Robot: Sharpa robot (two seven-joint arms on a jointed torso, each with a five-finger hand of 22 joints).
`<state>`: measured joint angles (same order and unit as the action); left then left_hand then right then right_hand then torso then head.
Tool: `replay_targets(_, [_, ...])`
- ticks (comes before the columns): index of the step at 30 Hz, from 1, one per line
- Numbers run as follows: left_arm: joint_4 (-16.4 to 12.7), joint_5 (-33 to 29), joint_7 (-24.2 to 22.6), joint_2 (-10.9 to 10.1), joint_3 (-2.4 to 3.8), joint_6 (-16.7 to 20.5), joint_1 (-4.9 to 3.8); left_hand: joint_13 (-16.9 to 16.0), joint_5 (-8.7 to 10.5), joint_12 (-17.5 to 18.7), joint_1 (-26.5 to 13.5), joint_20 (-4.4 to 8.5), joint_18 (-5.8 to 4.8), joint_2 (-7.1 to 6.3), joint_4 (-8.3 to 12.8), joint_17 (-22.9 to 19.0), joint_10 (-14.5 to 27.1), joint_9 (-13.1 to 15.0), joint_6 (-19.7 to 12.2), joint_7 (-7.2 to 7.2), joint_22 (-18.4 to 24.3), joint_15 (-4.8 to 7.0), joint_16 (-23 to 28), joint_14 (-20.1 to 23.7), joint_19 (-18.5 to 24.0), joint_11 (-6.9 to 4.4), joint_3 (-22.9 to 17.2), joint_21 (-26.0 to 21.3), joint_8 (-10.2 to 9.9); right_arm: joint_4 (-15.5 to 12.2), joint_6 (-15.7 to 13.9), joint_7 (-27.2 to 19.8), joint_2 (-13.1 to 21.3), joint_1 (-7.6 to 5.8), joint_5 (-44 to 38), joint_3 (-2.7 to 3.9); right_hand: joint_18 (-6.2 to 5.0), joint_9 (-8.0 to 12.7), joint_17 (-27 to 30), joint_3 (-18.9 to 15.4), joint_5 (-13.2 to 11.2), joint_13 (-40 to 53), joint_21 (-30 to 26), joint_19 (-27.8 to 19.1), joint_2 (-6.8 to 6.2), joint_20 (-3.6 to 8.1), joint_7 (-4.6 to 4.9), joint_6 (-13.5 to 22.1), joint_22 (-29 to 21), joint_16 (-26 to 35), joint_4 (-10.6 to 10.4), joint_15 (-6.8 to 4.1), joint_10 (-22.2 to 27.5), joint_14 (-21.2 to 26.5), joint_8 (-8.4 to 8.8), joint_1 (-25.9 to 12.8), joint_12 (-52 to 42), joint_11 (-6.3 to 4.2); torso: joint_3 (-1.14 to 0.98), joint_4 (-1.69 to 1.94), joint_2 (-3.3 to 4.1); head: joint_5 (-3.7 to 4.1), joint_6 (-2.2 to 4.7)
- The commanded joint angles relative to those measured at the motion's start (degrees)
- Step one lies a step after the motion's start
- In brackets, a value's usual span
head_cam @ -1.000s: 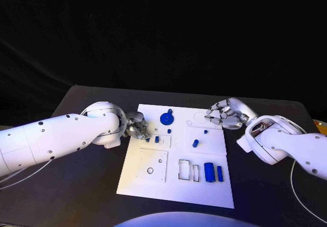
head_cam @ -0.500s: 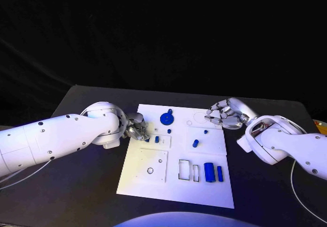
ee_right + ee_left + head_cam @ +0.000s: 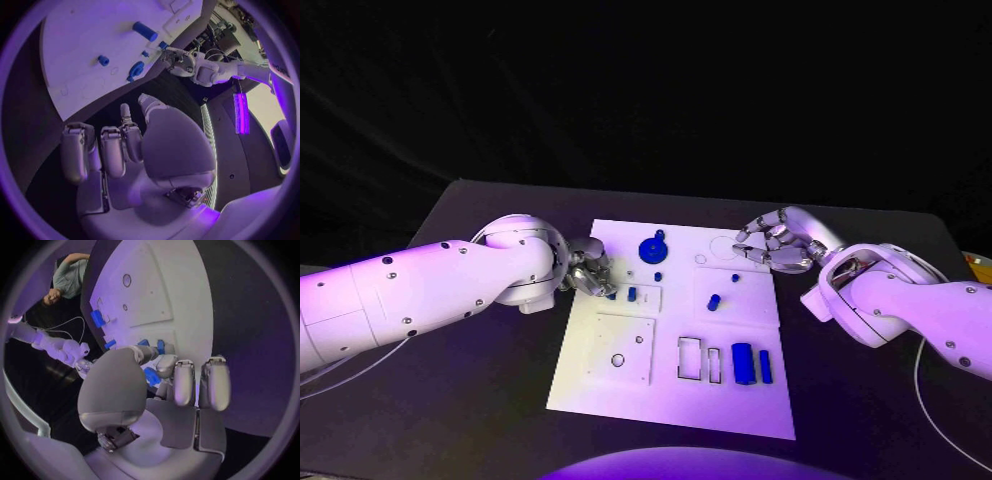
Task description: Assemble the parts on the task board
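Here the left hand pinches a blue part; right hand fingers curl empty.

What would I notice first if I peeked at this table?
The white task board in the middle of the black table, dotted with small blue parts. Then the two silver hands: the left hand pinching a blue part at the board's left edge, the right hand hovering empty at its far right corner.
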<state>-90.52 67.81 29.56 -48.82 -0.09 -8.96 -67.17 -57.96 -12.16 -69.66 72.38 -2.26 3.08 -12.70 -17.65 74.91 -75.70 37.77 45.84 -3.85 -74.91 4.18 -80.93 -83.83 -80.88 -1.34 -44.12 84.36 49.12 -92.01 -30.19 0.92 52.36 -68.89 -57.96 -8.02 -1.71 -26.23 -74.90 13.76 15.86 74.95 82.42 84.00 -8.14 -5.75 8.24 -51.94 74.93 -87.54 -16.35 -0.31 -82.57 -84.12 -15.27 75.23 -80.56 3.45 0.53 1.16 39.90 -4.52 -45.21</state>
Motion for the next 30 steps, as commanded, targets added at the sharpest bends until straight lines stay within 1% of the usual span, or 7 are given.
replay_targets(1, [-0.07, -1.22, -0.06, 0.37, -0.19, -1.19, 0.26, -0.14, 0.17, 0.06, -1.48, 0.24, -0.17, -0.65, 6.24, 1.62, -0.78, 5.8, 1.87, 1.48, -2.89, 0.52, 0.08, -2.73, -0.41, -0.36, -7.0, 0.34, 0.75, 0.01, 0.57, -0.46, -0.05, 0.08, -0.7, 0.0, -0.37, -0.05, -7.53, 0.1, 0.32, 5.94, -0.34, 1.47, 0.54, 0.31, -0.05, 0.37, 10.01, 0.27, -0.15, -0.32, 0.21, -4.13, -0.37, -0.09, 0.2, -0.01, -0.01, -0.03, -0.02, -0.06, -0.14])
replay_targets(4, [0.09, -1.71, -0.04, 0.48, -0.2, -0.99, 0.26, -0.45, 0.21, -0.15, -3.54, 0.49, -0.24, -1.87, 5.38, 1.66, -1.24, 6.15, 2.49, 2.05, -3.22, 0.84, 0.06, -2.75, -0.63, -0.77, -5.49, 0.45, 0.95, 0.03, 0.58, -0.47, -0.04, 0.11, -0.7, 0.0, -0.37, -0.05, -7.53, 0.1, 0.32, 5.94, -0.34, 1.47, 0.54, 0.31, -0.05, 0.37, 10.01, 0.27, -0.15, -0.32, 0.21, -4.13, -0.37, -0.09, 0.2, -0.01, -0.02, -0.04, -0.03, -0.06, -0.16])
replay_targets(8, [0.27, -2.09, 0.06, 0.62, -0.2, -0.8, 0.26, -0.59, 0.21, -0.2, -4.78, 0.68, -0.26, -2.02, 4.56, 1.65, -1.39, 6.2, 2.9, 2.29, -3.31, 1.01, 0.07, -2.75, -0.69, -0.96, -4.51, 0.47, 0.82, 0.04, 0.58, -0.49, -0.03, 0.13, -0.7, 0.0, -0.37, -0.05, -7.53, 0.1, 0.32, 5.94, -0.34, 1.47, 0.54, 0.31, -0.05, 0.37, 10.01, 0.27, -0.15, -0.32, 0.21, -4.13, -0.37, -0.09, 0.2, -0.01, -0.04, -0.04, -0.02, -0.03, -0.18])
replay_targets(13, [0.47, -2.41, 0.25, 0.76, -0.21, -0.73, 0.26, -0.66, 0.35, -0.2, -7.41, 0.93, -0.32, -1.75, 2.17, 1.67, -1.53, 6.31, 3.79, 2.57, -3.56, 1.23, 0.07, -2.76, -0.87, -1.19, -1.99, 0.54, 0.59, 0.05, 0.56, -0.5, -0.03, 0.14, -0.7, 0.0, -0.37, -0.05, -7.53, 0.1, 0.32, 5.94, -0.34, 1.47, 0.54, 0.31, -0.05, 0.37, 10.01, 0.27, -0.15, -0.32, 0.21, -4.13, -0.37, -0.09, 0.2, -0.01, -0.04, -0.02, 0.0, -0.01, -0.24])
replay_targets(16, [0.58, -2.49, 0.35, 0.82, -0.21, -0.7, 0.26, -0.59, 0.34, -0.13, -7.96, 1.0, -0.31, -1.61, 1.56, 1.65, -1.51, 6.34, 3.96, 2.62, -3.55, 1.27, 0.09, -2.75, -0.87, -1.23, -0.95, 0.52, 0.46, 0.05, 0.55, -0.5, -0.02, 0.14, -0.7, 0.0, -0.37, -0.05, -7.53, 0.1, 0.32, 5.94, -0.34, 1.47, 0.54, 0.31, -0.05, 0.37, 10.01, 0.27, -0.15, -0.32, 0.21, -4.13, -0.37, -0.09, 0.2, -0.01, -0.03, -0.02, 0.01, 0.01, -0.24])
replay_targets(23, [1.06, -2.59, 0.7, 1.01, -0.21, -0.32, 0.26, -0.57, 0.33, -0.08, -9.05, 1.05, -0.31, -1.23, 0.99, 1.65, -1.49, 6.35, 4.2, 2.62, -3.54, 1.3, 0.09, -2.76, -0.85, -1.24, 0.71, 0.48, 0.17, 0.06, 0.49, -0.53, -0.02, 0.15, -0.68, 0.0, -0.4, -0.06, -7.45, 0.09, 0.35, 5.86, -0.45, 1.42, 0.52, 0.31, -0.05, 0.43, 9.95, 0.31, -0.13, -0.33, 0.27, -4.11, -0.39, -0.16, 0.28, 0.0, -0.01, -0.02, 0.0, 0.03, -0.23])
replay_targets(30, [1.63, -2.63, 1.1, 1.25, -0.21, -0.15, 0.26, -0.63, 0.33, -0.06, -12.8, 1.03, -0.34, -0.09, 0.87, 1.69, -1.49, 6.37, 4.72, 2.54, -3.67, 1.25, 0.08, -2.77, -0.94, -1.15, 5.45, 0.47, -0.49, 0.05, 0.43, -0.55, 0.01, 0.16, -0.66, 0.0, -0.4, -0.06, -7.45, 0.09, 0.35, 5.86, -0.45, 1.42, 0.52, 0.31, -0.05, 0.43, 9.95, 0.31, -0.13, -0.33, 0.27, -4.11, -0.39, -0.16, 0.28, 0.0, 0.0, -0.04, -0.02, 0.04, -0.26])
